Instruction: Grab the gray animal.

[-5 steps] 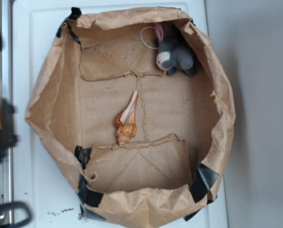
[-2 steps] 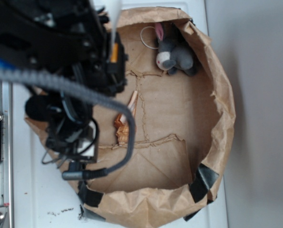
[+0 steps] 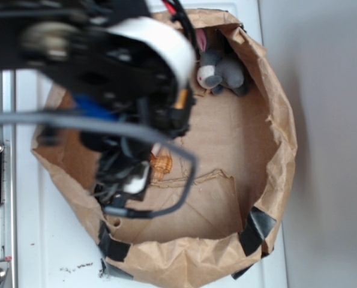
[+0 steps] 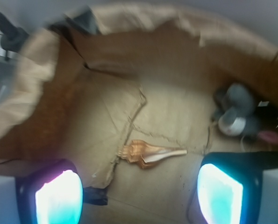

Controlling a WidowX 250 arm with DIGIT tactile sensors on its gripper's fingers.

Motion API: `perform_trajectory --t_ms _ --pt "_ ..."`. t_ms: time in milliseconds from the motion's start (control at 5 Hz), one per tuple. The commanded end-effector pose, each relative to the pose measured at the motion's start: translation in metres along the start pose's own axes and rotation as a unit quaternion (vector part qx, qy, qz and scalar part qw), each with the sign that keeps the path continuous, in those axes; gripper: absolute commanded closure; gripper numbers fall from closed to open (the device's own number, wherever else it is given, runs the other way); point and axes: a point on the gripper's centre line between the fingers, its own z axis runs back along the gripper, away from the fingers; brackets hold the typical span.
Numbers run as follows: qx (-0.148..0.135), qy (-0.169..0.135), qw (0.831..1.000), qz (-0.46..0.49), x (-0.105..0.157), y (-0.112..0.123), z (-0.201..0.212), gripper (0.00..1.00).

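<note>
Wrist view looks down into a shallow tray folded from a brown paper bag, with the two fingers of the hand showing at the bottom corners as glowing cyan pads in black frames. The fingers stand wide apart and nothing is between them; the hand holds nothing and hangs above the paper floor. The gray animal lies at the right side of this view, tucked against the paper wall, its white muzzle facing the camera and a pink-lined ear pointing off to the right. It is well apart from both fingers. Nearer the middle, an orange-striped spiral seashell lies flat on the paper, between the fingers but further into the tray.

Exterior view, from above, shows the black arm blurred and covering the left and upper-left part of the tray; the hand itself is hidden under it. The gray animal sits in the upper right corner of the paper bag, pressed to the wall, just beyond the arm's edge. Only the ribbed end of the seashell peeks out beneath the arm. Black tape patches the bag's rim, and the bag rests on a white table
</note>
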Motion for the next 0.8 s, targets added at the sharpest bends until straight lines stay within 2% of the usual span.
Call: perform_trajectory --t_ms 0,200,600 --pt "0.009 0.002 1.000 0.015 0.032 0.020 -0.031 0.00" --pt "0.023 0.004 1.000 0.001 0.035 0.031 -0.045 0.00" --pt "0.023 0.004 1.000 0.001 0.035 0.031 -0.045 0.00"
